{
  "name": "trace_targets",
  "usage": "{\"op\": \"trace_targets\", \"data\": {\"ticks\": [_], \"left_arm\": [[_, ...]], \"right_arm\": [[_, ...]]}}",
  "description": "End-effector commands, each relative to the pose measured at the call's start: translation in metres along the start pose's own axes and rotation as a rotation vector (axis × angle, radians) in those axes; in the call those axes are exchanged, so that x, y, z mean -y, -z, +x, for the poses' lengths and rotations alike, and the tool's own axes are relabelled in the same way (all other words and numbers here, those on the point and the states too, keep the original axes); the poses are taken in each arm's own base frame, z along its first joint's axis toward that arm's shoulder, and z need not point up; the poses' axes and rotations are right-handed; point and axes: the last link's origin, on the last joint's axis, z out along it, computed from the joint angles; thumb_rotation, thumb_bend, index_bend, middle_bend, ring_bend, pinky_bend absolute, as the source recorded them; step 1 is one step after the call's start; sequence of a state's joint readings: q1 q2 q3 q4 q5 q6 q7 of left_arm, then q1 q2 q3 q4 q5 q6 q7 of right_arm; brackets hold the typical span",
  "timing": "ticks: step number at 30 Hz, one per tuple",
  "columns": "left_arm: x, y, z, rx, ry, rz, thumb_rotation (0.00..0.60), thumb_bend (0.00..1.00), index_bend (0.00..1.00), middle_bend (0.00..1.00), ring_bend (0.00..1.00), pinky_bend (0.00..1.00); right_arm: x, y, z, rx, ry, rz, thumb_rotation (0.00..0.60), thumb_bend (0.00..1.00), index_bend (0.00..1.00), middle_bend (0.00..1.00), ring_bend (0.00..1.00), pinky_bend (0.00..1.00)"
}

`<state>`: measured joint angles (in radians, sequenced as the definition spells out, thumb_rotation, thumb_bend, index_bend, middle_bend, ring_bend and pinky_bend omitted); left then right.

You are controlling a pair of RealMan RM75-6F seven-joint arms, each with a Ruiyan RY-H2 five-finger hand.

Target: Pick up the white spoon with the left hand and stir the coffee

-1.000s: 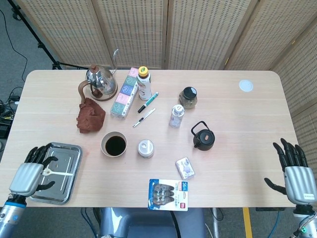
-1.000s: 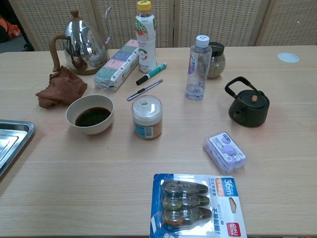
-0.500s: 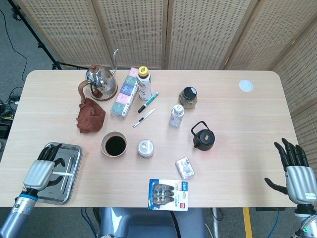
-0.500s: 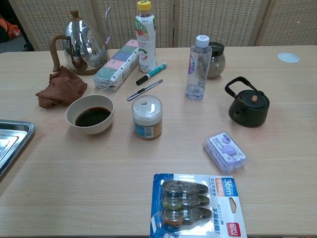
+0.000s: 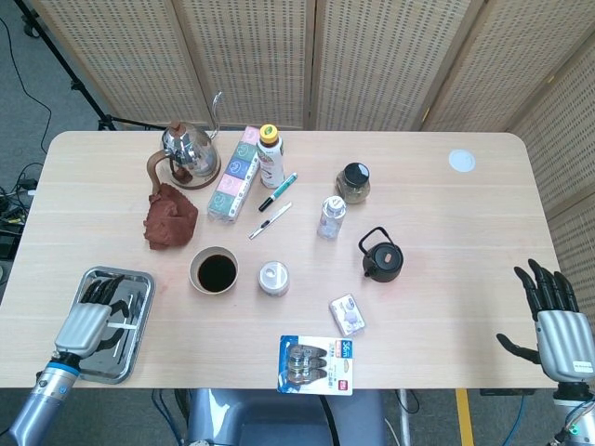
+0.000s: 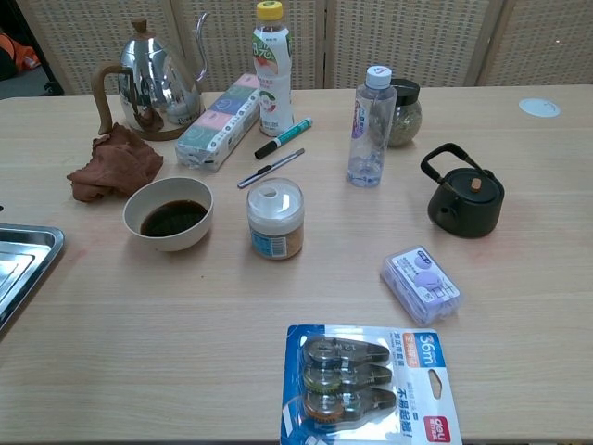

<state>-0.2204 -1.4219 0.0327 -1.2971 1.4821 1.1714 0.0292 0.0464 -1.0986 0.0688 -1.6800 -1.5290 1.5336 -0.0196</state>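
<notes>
The white spoon lies in the metal tray at the table's front left; only a short piece of its handle shows beside my left hand. That hand hovers over the tray with its dark fingers stretched apart and pointing away from me, covering most of the spoon. No grip on the spoon is visible. The bowl of dark coffee stands to the right of the tray, apart from the hand. My right hand is open, fingers spread, off the table's front right corner. The chest view shows the coffee bowl and a tray corner, no hands.
A small lidded jar stands right beside the bowl. A brown cloth and a steel kettle sit behind it. A black teapot, a water bottle, pens, a tissue pack and a blister pack fill the middle.
My left hand has come down over the tray, and now covers the spoon that showed beside it. The right hand has stayed put.
</notes>
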Motion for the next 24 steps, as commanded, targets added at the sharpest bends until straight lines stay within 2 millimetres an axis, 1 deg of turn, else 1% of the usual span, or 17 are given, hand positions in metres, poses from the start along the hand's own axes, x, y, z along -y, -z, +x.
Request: {"op": "trace_targets", "data": {"ticks": [1,24], "left_arm": [[0.000,0.000,-0.001,0.005,0.004,0.003,0.600,0.37,0.50,0.00,0.00,0.00],[0.003,-0.007,-0.014,0.052,0.001,0.023,0.600,0.38,0.50,0.00,0.00,0.00]], "right_arm": [[0.000,0.000,0.000,0.002,-0.001,0.000,0.600,0.00,0.00,0.00,0.00,0.00],[0.000,0.000,0.000,0.012,-0.016,-0.001,0.600,0.00,0.00,0.00,0.00,0.00]]}}
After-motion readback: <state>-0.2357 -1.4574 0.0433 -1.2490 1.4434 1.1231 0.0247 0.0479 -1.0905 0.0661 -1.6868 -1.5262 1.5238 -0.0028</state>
